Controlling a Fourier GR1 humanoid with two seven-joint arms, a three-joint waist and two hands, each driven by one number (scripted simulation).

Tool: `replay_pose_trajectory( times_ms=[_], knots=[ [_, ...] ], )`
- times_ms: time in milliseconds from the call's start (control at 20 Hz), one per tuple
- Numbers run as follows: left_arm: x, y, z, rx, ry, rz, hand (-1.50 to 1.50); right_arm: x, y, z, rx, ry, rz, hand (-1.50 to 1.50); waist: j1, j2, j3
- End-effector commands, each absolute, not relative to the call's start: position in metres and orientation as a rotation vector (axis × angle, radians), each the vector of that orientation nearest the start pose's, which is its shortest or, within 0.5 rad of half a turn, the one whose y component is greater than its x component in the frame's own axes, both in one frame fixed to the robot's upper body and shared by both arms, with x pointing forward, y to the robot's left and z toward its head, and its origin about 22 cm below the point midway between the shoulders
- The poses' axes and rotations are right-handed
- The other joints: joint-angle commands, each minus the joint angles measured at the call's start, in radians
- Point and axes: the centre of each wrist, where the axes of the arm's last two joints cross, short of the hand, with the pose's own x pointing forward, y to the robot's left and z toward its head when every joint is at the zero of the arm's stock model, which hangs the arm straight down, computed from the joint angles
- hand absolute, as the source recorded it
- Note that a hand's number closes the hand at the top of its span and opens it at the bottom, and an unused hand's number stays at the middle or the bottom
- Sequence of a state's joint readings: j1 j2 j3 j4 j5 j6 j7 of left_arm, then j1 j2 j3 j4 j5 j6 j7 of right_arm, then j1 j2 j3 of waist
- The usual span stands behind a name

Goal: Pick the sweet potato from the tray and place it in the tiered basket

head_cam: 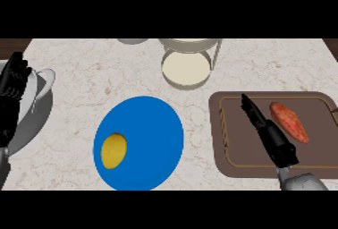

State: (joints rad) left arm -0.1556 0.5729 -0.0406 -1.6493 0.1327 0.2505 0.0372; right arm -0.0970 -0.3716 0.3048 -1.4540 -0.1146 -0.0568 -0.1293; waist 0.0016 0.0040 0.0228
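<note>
While the right robot hand (271, 134) stretches open over the near-right tray (241, 152), the sweet potato (289, 121) lies on it just right of the fingers (254, 112). A blue plate (148, 134) with a yellow fruit (113, 150) sits left. The left robot hand (14, 85) rests open at the left edge, and the tiered basket (188, 67) stands farthest.

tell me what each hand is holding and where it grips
Nothing is held. The right hand hovers open over the tray, beside the sweet potato; the left hand rests open at the left edge.
</note>
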Motion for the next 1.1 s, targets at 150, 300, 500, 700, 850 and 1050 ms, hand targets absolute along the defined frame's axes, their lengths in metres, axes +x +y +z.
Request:
replay_pose_trajectory(
  times_ms=[150, 300, 500, 700, 850, 1050],
  knots=[
    [0.263, 0.278, 0.055, 0.171, -1.567, -0.150, 0.00, 0.272, -0.306, 0.050, 0.262, -1.949, 0.397, 1.50, -0.036, 0.001, -0.019],
    [0.260, 0.258, 0.040, 0.024, -1.470, -0.103, 0.00, 0.277, -0.379, 0.062, -0.255, -1.946, 0.167, 1.50, -0.083, 0.021, -0.021],
    [0.265, 0.227, 0.036, -0.086, -1.431, -0.144, 0.00, 0.265, -0.419, 0.029, -0.070, -2.026, -0.164, -1.50, -0.020, 0.008, -0.018],
    [0.272, 0.226, 0.020, -0.102, -1.394, -0.134, 0.00, 0.252, -0.457, 0.037, -0.025, -2.083, 0.231, -1.50, -0.007, 0.004, -0.021],
    [0.265, 0.231, 0.014, -0.090, -1.396, -0.134, 0.00, 0.229, -0.471, 0.046, -0.125, -2.012, 0.426, -1.50, -0.010, -0.003, -0.023],
    [0.280, 0.229, 0.028, -0.090, -1.386, -0.122, 0.00, 0.221, -0.481, 0.087, -0.395, -1.904, 0.625, -1.50, -0.028, -0.007, -0.025]
  ],
)
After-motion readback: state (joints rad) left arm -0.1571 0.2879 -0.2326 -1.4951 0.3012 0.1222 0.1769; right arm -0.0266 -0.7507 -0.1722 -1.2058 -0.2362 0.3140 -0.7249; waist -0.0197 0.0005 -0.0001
